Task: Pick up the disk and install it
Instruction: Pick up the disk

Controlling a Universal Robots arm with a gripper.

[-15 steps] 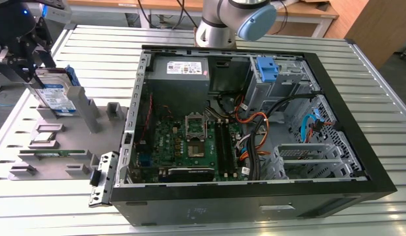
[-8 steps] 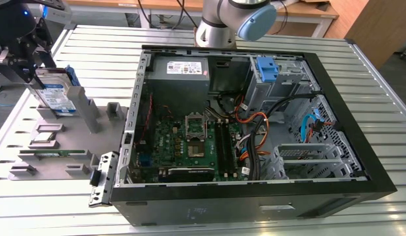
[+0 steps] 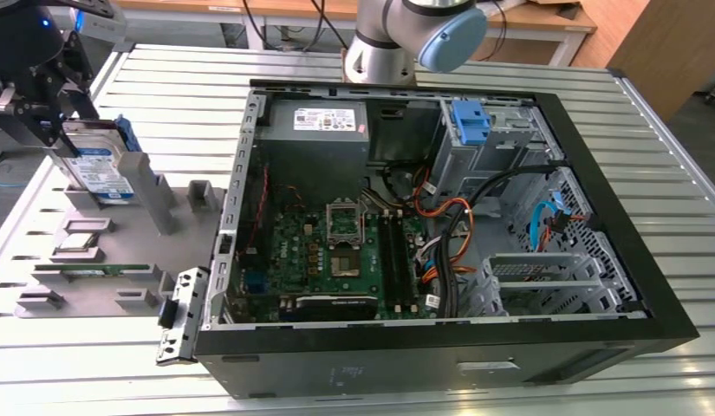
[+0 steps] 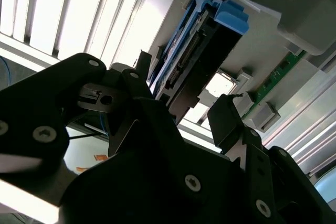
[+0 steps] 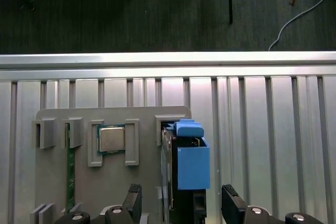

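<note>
Exterior view is taken first: the disk [image 3: 103, 169] is seen standing on its edge in a slot of the grey holder plate [image 3: 126, 247], at the plate's far corner from the open computer case [image 3: 450, 217]. The plate is laid on the slatted metal worktop [image 3: 681, 173], just beside the case on the exterior view's left. The claw [image 3: 51, 130] is held just above the plate, over the top edge of the disk, on the side of the disk turned away from the case.

In the first wrist view the disk [image 5: 191, 166] is seen from its edge, with the blue carrier frame on top. The claw [image 5: 182, 199] is open: one black finger [image 5: 134, 200] is placed on each side of the disk, and a gap is seen between each finger and the disk, so nothing is gripped. On the same plate [image 5: 47, 177] a small square chip [image 5: 111, 139] is kept in the pocket beside the disk, and a green memory stick [image 5: 70, 177] is laid in the next slot, further from the disk.

In the second wrist view the disk [image 4: 199, 51] is seen standing in the plate beyond the spread fingers of the claw [image 4: 184, 103].
</note>
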